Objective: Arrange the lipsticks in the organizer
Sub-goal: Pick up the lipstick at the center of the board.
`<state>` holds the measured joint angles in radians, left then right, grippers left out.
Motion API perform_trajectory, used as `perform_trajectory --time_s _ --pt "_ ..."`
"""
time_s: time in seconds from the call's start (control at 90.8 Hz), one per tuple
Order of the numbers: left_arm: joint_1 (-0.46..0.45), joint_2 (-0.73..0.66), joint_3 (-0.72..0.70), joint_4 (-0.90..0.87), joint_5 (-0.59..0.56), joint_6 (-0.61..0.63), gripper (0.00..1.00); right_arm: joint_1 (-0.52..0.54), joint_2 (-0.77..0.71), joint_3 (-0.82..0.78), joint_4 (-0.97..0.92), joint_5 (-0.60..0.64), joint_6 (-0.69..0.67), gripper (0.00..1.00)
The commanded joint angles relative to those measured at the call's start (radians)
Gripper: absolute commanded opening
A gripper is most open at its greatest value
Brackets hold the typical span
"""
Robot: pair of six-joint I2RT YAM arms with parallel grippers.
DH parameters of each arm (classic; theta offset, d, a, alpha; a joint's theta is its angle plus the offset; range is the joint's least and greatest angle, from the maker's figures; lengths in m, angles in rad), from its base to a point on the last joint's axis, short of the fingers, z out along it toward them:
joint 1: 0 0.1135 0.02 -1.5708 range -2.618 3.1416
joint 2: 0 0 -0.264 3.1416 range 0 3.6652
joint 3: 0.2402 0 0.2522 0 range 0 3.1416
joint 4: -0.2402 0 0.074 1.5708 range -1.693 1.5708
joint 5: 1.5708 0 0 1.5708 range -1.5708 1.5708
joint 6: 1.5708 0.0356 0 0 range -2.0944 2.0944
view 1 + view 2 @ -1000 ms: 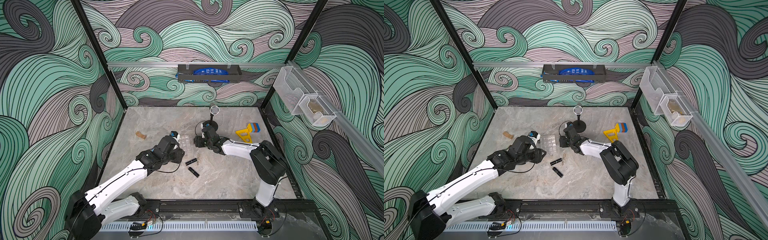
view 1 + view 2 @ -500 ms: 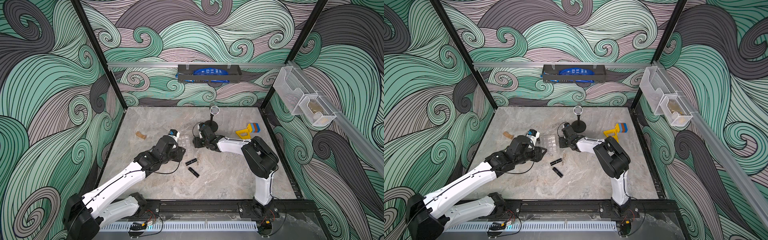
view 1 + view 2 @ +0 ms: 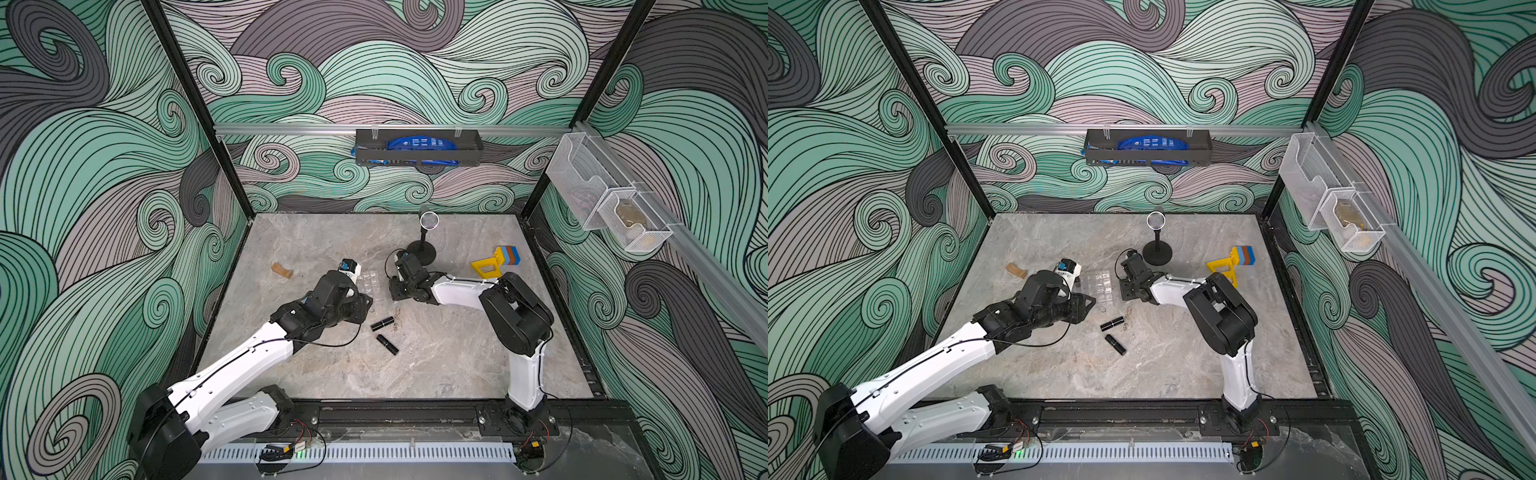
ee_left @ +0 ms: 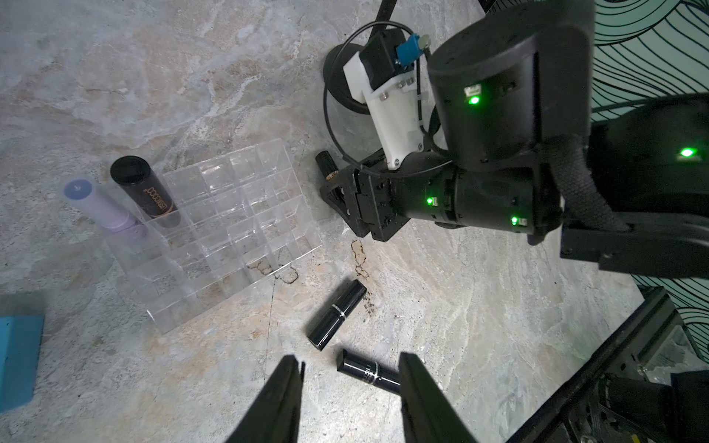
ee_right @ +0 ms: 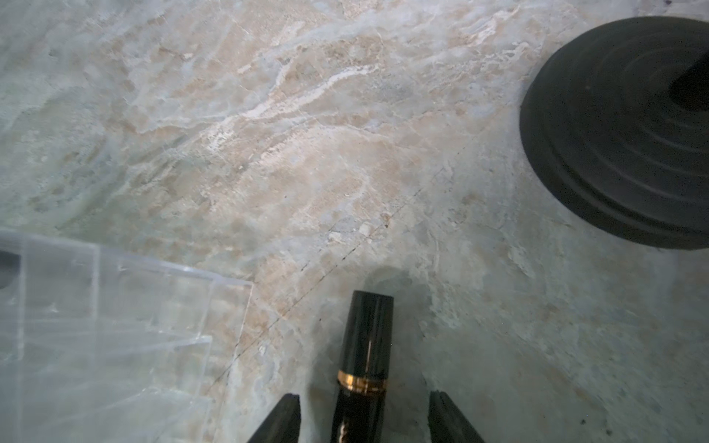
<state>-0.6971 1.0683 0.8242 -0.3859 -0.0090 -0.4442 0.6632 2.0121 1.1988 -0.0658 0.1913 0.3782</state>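
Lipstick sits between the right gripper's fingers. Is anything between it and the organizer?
Nothing visible. Only bare table lies between the lipstick at the right gripper and the organizer; the black stand base sits on the other side, clear of that path.

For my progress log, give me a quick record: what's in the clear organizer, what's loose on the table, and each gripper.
in organizer: one black lipstick and a lavender tube, standing side by side
loose on table: two more lipsticks, lying flat near the organizer
right gripper: open around a gold-banded lipstick, not yet gripping
left gripper: open, empty, above the loose pair
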Motion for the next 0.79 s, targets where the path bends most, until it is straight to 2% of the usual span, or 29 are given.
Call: perform_trajectory --time_s 0.0,0.11,0.374,0.539,0.782 --pt "-0.002 0.006 0.026 -0.012 0.022 0.006 0.44 0.009 0.046 0.042 -0.054 0.083 0.018 0.53" --pt "-0.004 0.001 0.027 -0.024 0.013 0.011 0.44 0.011 0.059 0.066 -0.069 0.103 0.026 0.46" --pt "-0.004 -0.02 0.015 -0.038 0.009 0.001 0.44 0.009 0.021 0.029 -0.053 0.102 0.05 0.19" --pt "-0.005 -0.062 -0.009 -0.031 0.049 0.006 0.46 0.017 -0.141 -0.096 -0.006 0.078 0.105 0.16" --pt "-0.064 -0.141 -0.118 0.147 0.071 -0.018 0.55 0.028 -0.485 -0.343 0.065 -0.07 0.226 0.18"
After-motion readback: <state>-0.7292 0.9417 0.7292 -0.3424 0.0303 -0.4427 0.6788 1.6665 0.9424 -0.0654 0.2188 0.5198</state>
